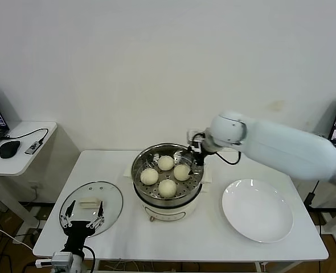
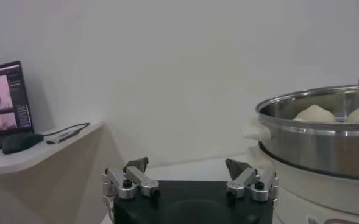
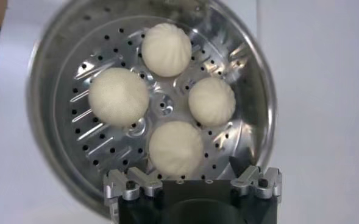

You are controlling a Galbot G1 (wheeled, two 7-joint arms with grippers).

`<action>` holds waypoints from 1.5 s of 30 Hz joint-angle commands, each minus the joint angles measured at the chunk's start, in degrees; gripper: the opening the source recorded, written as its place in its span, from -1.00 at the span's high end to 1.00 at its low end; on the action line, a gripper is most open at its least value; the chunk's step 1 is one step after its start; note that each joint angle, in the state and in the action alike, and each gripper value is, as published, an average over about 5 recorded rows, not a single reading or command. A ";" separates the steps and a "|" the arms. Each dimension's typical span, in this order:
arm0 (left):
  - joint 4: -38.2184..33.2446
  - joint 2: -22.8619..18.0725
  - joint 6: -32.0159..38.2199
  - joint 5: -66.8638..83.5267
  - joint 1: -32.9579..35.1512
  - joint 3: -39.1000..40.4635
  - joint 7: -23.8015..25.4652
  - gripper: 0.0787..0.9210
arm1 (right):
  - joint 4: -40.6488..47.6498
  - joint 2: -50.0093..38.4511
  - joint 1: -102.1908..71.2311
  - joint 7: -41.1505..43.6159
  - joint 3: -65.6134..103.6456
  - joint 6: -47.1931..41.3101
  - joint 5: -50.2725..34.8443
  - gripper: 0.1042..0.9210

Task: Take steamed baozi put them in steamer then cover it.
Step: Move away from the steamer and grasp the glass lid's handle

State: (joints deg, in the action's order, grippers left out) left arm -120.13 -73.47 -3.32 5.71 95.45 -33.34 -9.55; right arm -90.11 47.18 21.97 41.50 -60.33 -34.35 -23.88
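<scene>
Several cream-white steamed baozi [image 1: 167, 187] lie on the perforated tray of the steel steamer [image 1: 136, 169] at the table's middle. In the right wrist view they cluster [image 3: 118, 96] inside the steamer [image 3: 45, 122]. My right gripper [image 1: 195, 159] hovers over the steamer's far right rim, open [image 3: 191, 176], holding nothing, with one bun just below its fingers. The glass lid [image 1: 108, 199] with a white handle lies flat on the table's left. My left gripper [image 1: 82, 220] is at the lid's near edge, open [image 2: 187, 164] and empty. From that wrist the steamer [image 2: 319, 143] shows side-on with bun tops [image 2: 315, 112].
A bare white plate [image 1: 257, 209] sits on the table's right. A side desk [image 1: 20, 149] at the left carries a mouse and a laptop. Another screen stands at the far right edge.
</scene>
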 commanded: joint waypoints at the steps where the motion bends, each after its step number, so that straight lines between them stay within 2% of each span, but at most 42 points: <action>1: -0.08 -0.14 0.24 0.11 0.25 0.04 0.08 -0.77 | -15.25 -21.06 -24.31 -24.27 21.77 13.25 -5.34 -0.76; 4: -0.10 -0.35 0.54 0.03 0.49 0.14 0.11 -0.77 | -17.35 -22.82 -44.01 -30.60 39.13 19.64 -5.72 -0.76; 7: -0.11 -0.80 1.28 -0.34 0.65 0.36 -0.29 -0.77 | -19.22 -20.54 -63.69 -34.16 56.85 25.71 -2.96 -0.76; 11: -0.13 -1.33 2.06 -2.25 0.91 0.78 -1.28 -0.77 | -19.75 -11.63 -81.33 -35.00 75.24 33.94 4.53 -0.76; 15: 0.49 -1.68 3.35 -6.44 1.16 1.11 -1.91 -0.77 | -19.18 0.61 -91.01 -33.28 86.41 40.95 11.34 -0.76; 21: 3.10 -1.60 4.33 -22.84 1.76 -0.39 -3.19 -0.77 | -20.42 19.96 -102.31 -29.80 99.35 47.52 18.96 -0.76; 26: 4.98 1.95 5.50 -38.85 4.36 -3.54 -2.37 -0.77 | -21.63 29.00 -108.83 -29.68 104.45 50.57 21.58 -0.76; 31: 7.62 6.64 10.01 -56.95 6.52 -6.77 -1.94 -0.77 | -23.05 33.42 -112.32 -31.58 108.32 51.72 21.78 -0.76; 35: 10.83 9.81 11.97 -66.59 4.31 -8.37 -1.07 -0.77 | -22.40 34.29 -112.98 -34.06 111.09 52.53 22.27 -0.76; 41: 16.98 14.43 11.96 -70.30 -0.48 -8.00 2.48 -0.77 | -20.99 35.12 -113.52 -37.19 114.45 53.25 22.17 -0.76; 45: 19.43 15.52 12.25 -70.57 -2.91 -6.21 3.27 -0.77 | -20.49 35.49 -114.60 -37.88 115.82 54.10 22.29 -0.76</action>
State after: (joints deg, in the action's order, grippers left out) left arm -107.81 -63.53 6.95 -50.91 96.83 -39.57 -8.81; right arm -110.66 77.64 -86.40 6.66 47.50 16.61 -3.37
